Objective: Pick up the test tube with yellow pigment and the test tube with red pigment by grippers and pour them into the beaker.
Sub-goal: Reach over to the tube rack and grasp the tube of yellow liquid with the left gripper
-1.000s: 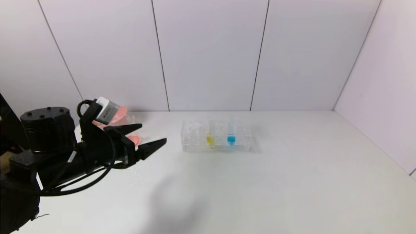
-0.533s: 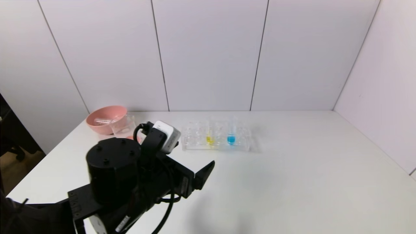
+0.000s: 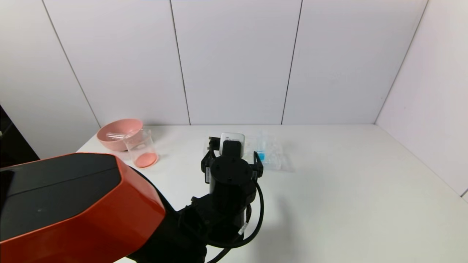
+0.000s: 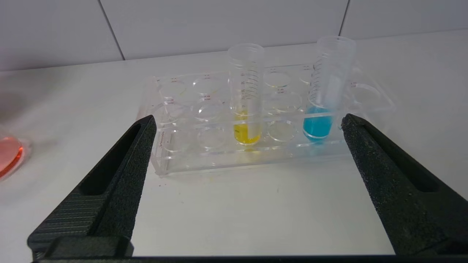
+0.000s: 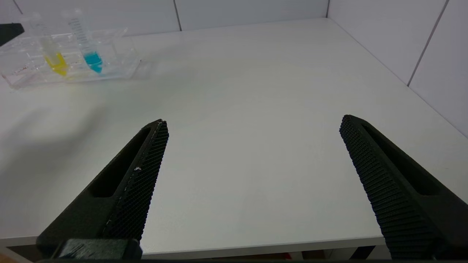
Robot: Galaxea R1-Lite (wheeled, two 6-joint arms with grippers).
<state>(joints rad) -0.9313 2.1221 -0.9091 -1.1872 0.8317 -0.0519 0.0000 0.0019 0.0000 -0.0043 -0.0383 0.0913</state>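
Head view: the left gripper (image 3: 234,144) has swung from the beaker (image 3: 142,148), at nine o'clock, to the rack (image 3: 272,160).

Left wrist: jaws wide, lined up on the yellow tube (image 4: 246,95); red already poured.

Right wrist: right gripper (image 5: 252,146) idles spread.

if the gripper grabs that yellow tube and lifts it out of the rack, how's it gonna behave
The yellow tube looks like smooth clear plastic, so probably slippery against the left gripper. Only its bottom holds liquid, so likely light. It stands upright in the rack; with a tapered tip, it probably won't stand alone.
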